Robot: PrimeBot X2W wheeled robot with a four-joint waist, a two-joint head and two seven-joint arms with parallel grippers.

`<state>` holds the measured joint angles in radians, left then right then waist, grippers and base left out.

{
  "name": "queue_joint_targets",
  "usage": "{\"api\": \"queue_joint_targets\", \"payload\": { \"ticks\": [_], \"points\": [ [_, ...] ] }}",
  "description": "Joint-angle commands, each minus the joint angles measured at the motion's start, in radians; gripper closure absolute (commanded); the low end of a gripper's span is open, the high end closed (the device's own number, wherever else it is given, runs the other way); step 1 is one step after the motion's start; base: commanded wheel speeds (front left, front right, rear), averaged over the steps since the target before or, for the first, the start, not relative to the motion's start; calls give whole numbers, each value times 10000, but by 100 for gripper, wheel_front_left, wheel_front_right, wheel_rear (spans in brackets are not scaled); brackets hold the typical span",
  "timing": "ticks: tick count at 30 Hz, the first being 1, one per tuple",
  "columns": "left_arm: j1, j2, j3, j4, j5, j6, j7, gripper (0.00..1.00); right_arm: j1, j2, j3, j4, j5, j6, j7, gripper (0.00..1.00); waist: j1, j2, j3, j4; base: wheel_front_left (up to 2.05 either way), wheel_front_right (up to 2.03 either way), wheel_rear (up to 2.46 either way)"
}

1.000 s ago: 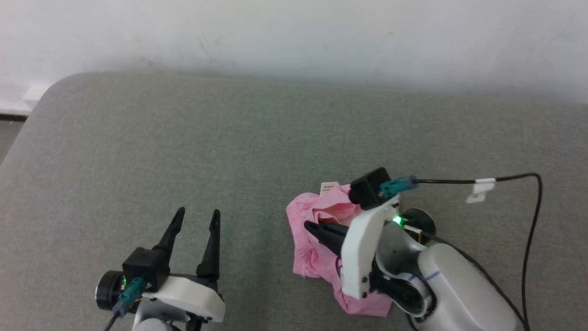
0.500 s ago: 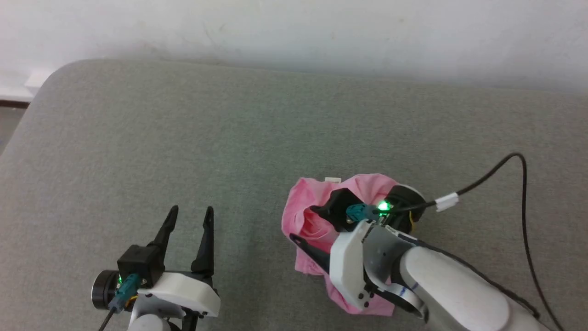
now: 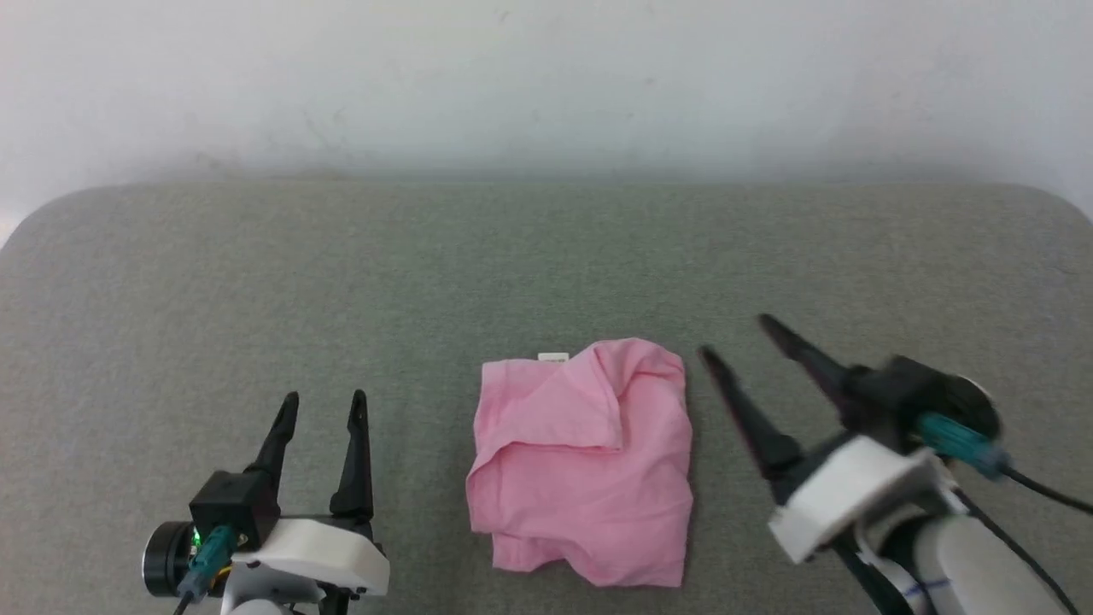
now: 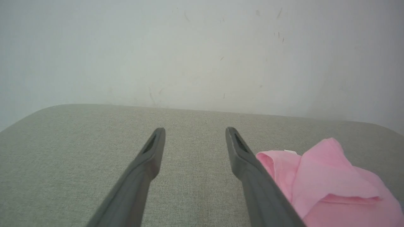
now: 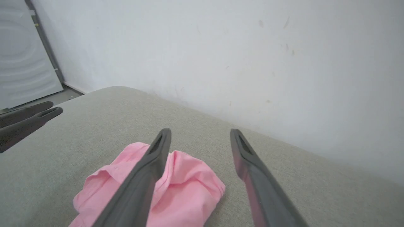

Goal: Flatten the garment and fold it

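Observation:
The pink shorts (image 3: 585,457) lie folded into a rough square on the grey padded table (image 3: 427,282), with a small white label (image 3: 553,356) peeking out at the far edge. My right gripper (image 3: 739,337) is open just right of the shorts, lifted clear of them, empty. My left gripper (image 3: 323,400) is open well to the left, empty. In the right wrist view the shorts (image 5: 186,189) lie below and left of the right gripper (image 5: 200,132). In the left wrist view the shorts (image 4: 328,186) lie to the right of the left gripper (image 4: 195,130).
A white wall (image 3: 546,77) runs along the table's far edge. The table's rounded corners (image 3: 51,222) show at far left and far right. A black cable (image 3: 1050,495) trails from the right wrist. A pale appliance door (image 5: 22,63) stands beyond the table.
The right gripper let go of the shorts and pulled away to the right, now open. The shorts lie flatter and squarer. The head view shifted; the left gripper stayed open.

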<state>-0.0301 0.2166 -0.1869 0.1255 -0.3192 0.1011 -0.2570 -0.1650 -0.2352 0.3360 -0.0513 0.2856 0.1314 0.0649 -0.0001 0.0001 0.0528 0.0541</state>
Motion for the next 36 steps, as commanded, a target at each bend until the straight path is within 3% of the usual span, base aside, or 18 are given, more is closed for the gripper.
{"api": "queue_joint_targets", "payload": {
  "ticks": [1, 7, 13, 21, 29, 36],
  "points": [
    [131, 6, 45, -68, 80, 68, -45, 0, 287, 118, -339, -114, -163, -7, -144, 0, 1, -1, -170, -235, 0, 0, 0],
    [307, -46, 208, -265, 138, 97, -46, 0, 1829, 938, -2500, -760, -906, -7, -390, 0, 1, -1, -231, -413, 0, 0, 0],
    [417, -113, 422, -406, 144, 116, -46, 0, 2597, 1576, -4016, -1074, -951, -7, -597, 0, 1, -1, -231, -466, 0, 0, 0],
    [531, -183, 621, -514, 278, 110, -47, 0, 2322, 1658, -5435, 924, 1105, -7, 1232, 0, 1, -1, -94, -335, 0, 0, 0],
    [367, -325, 645, -531, 449, 38, -47, 0, 1181, 1579, -4510, 2997, 4839, -7, 4513, 0, 1, -1, 141, 149, 0, 0, 0],
    [200, -493, 697, -490, 544, -115, -47, 0, 112, 1778, -2998, 3900, 7530, -7, 5344, 0, 1, -1, 412, 552, 0, 0, 0]
  ]
}}
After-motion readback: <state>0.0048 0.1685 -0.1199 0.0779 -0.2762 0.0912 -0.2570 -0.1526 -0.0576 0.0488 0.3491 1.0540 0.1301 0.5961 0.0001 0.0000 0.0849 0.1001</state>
